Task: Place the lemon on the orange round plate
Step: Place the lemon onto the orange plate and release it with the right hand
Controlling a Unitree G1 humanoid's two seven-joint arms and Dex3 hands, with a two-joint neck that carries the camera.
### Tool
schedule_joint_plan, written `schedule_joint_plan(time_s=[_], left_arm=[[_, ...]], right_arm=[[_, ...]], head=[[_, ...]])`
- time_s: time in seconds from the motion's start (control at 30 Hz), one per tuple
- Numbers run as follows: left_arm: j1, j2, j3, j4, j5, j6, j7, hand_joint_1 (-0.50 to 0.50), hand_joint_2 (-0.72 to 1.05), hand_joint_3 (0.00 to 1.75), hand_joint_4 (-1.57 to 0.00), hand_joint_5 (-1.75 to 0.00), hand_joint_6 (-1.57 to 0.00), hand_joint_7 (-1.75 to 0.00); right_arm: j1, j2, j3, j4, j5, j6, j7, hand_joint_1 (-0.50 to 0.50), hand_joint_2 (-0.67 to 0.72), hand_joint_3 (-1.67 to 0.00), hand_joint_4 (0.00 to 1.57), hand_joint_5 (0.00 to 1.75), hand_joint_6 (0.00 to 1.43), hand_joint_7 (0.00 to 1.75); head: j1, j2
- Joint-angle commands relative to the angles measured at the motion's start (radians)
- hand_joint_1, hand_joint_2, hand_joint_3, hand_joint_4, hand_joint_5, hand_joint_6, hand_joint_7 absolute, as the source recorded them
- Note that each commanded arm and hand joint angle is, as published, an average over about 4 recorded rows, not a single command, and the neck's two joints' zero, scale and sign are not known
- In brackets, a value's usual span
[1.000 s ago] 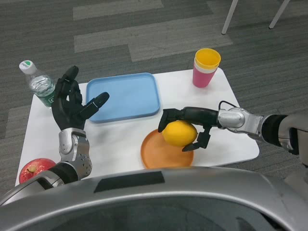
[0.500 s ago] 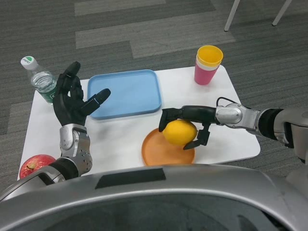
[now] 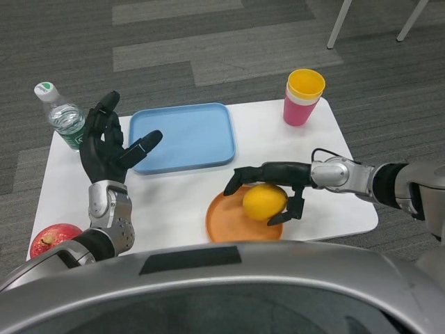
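Over the orange round plate [image 3: 233, 221] near the desk's [image 3: 174, 202] front edge, the right hand [image 3: 274, 188] was letting go of the lemon [image 3: 264, 202], fingers [image 3: 240, 179] straightening off it. At left, the left hand [image 3: 108, 146] was raised with fingers spread, holding nothing.

You look down on a white rectangular table with rounded corners [image 3: 174, 209] filling the middle of the frame. Around and beyond it lies dark grey ribbed carpet flooring [image 3: 389, 76], crossed in the upper half by lighter grey carpet strips [image 3: 215, 49] running left to right. In the upper right corner you see two slanted pale metal furniture legs [image 3: 338, 24] standing on the carpet. The light is even, with soft shadows.
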Motion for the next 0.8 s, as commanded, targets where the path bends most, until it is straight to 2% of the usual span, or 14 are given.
schedule_joint_plan(time_s=[0.03,0.2,0.43,0.57,0.8], left_arm=[[-0.006,0.0,-0.003,0.013,-0.004,0.01,-0.004,0.5,0.43,0.09,0.0,-0.21,-0.58,-0.63],[-0.006,-0.002,0.0,0.012,-0.004,0.01,-0.004,0.5,0.43,0.09,0.0,-0.21,-0.58,-0.63],[0.0,-0.004,0.006,0.011,-0.004,0.01,-0.005,0.5,0.43,0.09,0.0,-0.21,-0.58,-0.63],[0.001,-0.004,0.008,0.011,-0.004,0.01,-0.005,0.5,0.43,0.09,0.0,-0.21,-0.58,-0.63],[0.001,-0.004,0.01,0.011,-0.004,0.01,-0.005,0.5,0.43,0.09,0.0,-0.21,-0.58,-0.63]], right_arm=[[-0.012,-0.005,0.006,-0.009,0.003,0.004,0.005,-0.43,-0.13,-1.35,0.0,0.0,0.0,0.35],[-0.008,-0.011,-0.004,-0.017,0.003,0.004,0.01,-0.46,-0.05,-1.37,0.0,0.0,0.0,0.12],[-0.005,-0.018,-0.03,-0.026,0.003,0.001,0.02,-0.46,0.03,-1.47,0.0,0.0,0.0,0.0],[0.001,-0.021,-0.051,-0.035,0.001,-0.001,0.026,-0.46,-0.03,-1.43,0.0,0.0,0.0,0.0],[0.0,-0.021,-0.059,-0.049,0.001,-0.003,0.029,-0.46,0.0,-1.43,0.0,0.0,0.0,0.0]], head=[[0.0,0.008],[0.002,0.019],[0.014,0.025],[0.017,0.03],[0.031,0.038]])
